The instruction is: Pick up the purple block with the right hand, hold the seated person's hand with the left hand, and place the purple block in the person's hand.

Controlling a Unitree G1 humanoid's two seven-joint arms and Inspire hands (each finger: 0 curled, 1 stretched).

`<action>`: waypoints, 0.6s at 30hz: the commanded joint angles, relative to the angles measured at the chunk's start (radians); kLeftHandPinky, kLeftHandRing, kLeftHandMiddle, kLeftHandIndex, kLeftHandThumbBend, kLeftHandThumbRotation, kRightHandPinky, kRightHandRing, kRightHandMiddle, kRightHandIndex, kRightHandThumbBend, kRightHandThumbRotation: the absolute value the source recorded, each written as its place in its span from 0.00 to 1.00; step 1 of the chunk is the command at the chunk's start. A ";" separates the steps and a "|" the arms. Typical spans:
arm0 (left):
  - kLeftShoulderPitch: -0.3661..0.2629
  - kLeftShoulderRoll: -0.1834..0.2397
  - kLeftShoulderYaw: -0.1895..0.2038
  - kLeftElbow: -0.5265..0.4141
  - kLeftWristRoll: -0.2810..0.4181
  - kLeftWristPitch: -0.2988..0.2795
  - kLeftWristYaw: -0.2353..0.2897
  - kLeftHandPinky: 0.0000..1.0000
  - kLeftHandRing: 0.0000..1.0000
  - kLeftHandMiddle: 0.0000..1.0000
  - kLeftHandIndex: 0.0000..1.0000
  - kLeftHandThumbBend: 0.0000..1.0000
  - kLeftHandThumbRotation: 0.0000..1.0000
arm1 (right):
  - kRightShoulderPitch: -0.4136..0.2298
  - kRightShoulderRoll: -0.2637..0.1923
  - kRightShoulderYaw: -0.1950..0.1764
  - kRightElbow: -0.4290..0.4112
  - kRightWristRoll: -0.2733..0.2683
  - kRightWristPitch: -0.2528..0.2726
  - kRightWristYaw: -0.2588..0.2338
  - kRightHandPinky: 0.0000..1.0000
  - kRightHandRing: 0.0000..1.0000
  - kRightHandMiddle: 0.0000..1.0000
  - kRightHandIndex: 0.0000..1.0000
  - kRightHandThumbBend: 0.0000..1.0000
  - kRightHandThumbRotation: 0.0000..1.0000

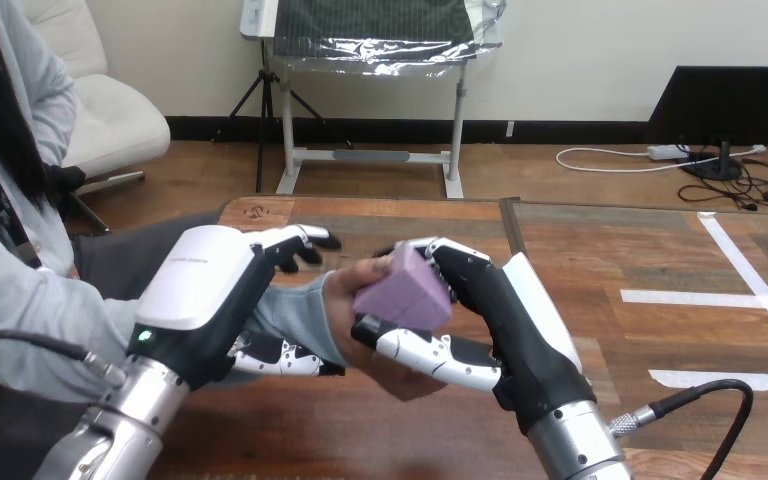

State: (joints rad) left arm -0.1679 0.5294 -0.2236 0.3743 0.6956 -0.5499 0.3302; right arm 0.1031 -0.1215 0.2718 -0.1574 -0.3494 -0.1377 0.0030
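Silver forearms rise from the near edge of the worktop (660,260), one at the left and one at the right, and both end in busy hands.

At the near left, the left robot hand (205,290) is open round the person's wrist (300,315). Its fingers stand clear beyond the far edge of the sleeve and its thumb is tucked underneath. The person's hand (345,320) reaches rightward from there toward the middle of the scene.

Just right of it, the right robot hand (500,320) grips the purple block (403,290), with the thumb below the block's near edge and the fingers over its far right side. The block is tilted, one corner up, and is directly over or against the person's palm. You cannot tell whether it already bears on the palm.

By the look of it, you are at the handover. To do it well:
- Hold the left hand steady so the palm does not sink or roll.
- Lower the block until the palm clearly carries it.
- Only then ease the right fingers and thumb apart, slowly.
- Draw the right robot hand back to the right without dragging the block along.

No bin or tray stands on the worktop. The person's cupped hand is the only receiver, and nothing lies in it yet but the gripped block.
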 commanded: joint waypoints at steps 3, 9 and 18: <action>0.000 -0.018 0.051 -0.068 -0.052 -0.046 0.054 0.84 0.89 0.89 0.92 1.00 0.40 | -0.086 -0.002 -0.045 0.021 0.027 -0.075 -0.020 0.84 0.88 0.87 0.91 0.95 0.68; 0.027 -0.023 0.065 -0.071 -0.085 -0.091 0.076 0.89 0.95 0.95 0.97 1.00 0.46 | -0.094 -0.002 -0.070 0.030 0.050 -0.106 -0.021 0.88 0.92 0.90 0.95 0.99 0.70; 0.056 -0.053 0.092 -0.028 -0.190 -0.254 0.106 0.90 0.97 0.97 1.00 1.00 0.55 | -0.107 -0.020 -0.110 0.038 0.122 -0.153 0.013 0.95 0.99 0.97 0.98 1.00 0.70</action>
State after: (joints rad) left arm -0.0857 0.5044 -0.1712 0.3557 0.5564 -0.7234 0.4039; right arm 0.0757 -0.1255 0.2050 -0.1192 -0.2627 -0.2369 0.0092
